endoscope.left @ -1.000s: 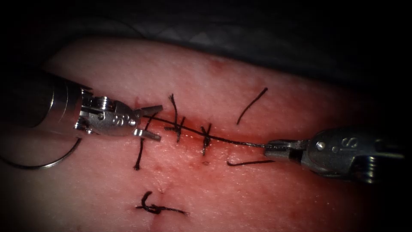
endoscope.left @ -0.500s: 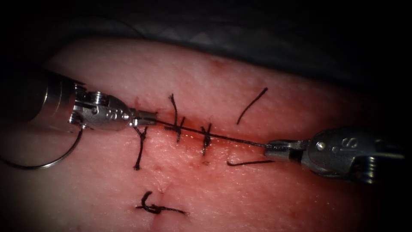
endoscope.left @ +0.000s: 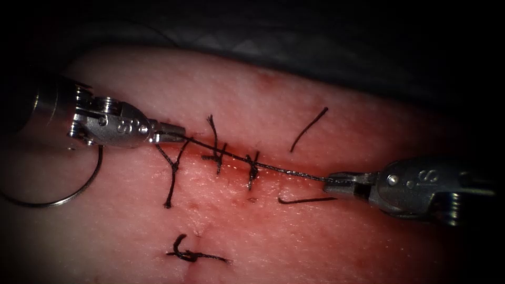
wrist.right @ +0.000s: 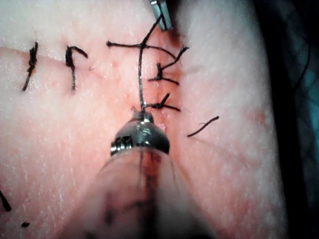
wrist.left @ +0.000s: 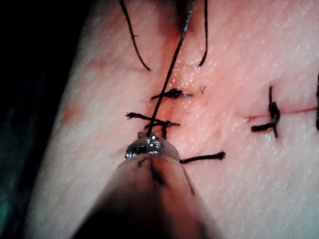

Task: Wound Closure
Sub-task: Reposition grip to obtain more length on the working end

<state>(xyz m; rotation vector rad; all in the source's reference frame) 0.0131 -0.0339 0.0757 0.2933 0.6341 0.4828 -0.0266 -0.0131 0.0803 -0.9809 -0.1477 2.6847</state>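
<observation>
Since a second ago your left arm's silver needle driver has closed its jaws on the thin black suture thread and drawn back toward the left, and the strand now runs taut along the cut to your right arm's silver needle driver, which has hardly shifted. Both sets of jaws are clamped on that thread, one at each end of the stretched length; the left wrist view shows the left tool with the strand running away from its tip, and the right wrist view shows the same for the right tool and its strand.

The curved steel needle lies free on the pale pink pork tissue, left of the cut and below the left tool's wrist; it seems to rest on the surface rather than in it, though its upper end is hidden behind the tool.

Around the taut strand, two tied black stitches cross the reddened cut, and a looser dark tail hangs down near the left jaws. Loose cut ends of thread lie above and below the strand near the right tool, and a tied stitch on another, closed cut sits well below the cut. Red fluid stains the tissue along the cut. Behind the tissue lies dark grey cloth.
</observation>
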